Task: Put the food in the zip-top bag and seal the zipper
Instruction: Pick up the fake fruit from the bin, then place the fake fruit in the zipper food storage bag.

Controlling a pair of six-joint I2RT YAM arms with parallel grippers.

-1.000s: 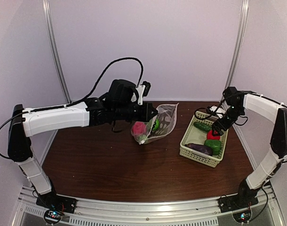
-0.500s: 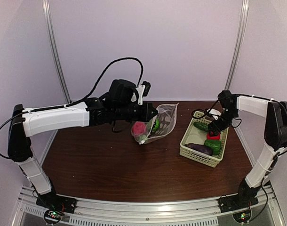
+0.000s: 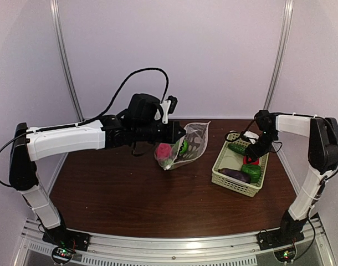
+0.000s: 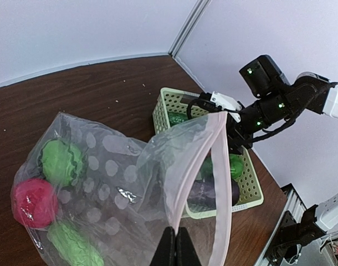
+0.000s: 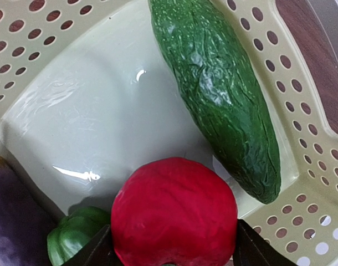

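Observation:
My left gripper (image 3: 178, 132) is shut on the mouth edge of the clear speckled zip-top bag (image 3: 192, 142) and holds it up above the table; its tips (image 4: 175, 235) pinch the pale zipper strip (image 4: 198, 160). The bag (image 4: 102, 177) holds a red fruit (image 4: 33, 202) and two green pieces (image 4: 61, 160). My right gripper (image 3: 254, 153) is down in the green basket (image 3: 230, 180). In the right wrist view its jaws (image 5: 172, 250) are closed on either side of a red round fruit (image 5: 174, 213). A cucumber (image 5: 224, 94), a green piece (image 5: 75, 235) and a purple eggplant (image 5: 14, 221) lie around it.
The basket stands on the right of the brown table (image 3: 130, 194), near its right edge. The bag hangs at the back middle, to the left of the basket. A black cable (image 3: 127, 83) loops over the left arm.
My right gripper has moved left and down into the basket, over the red fruit. The left arm and the bag have not moved.

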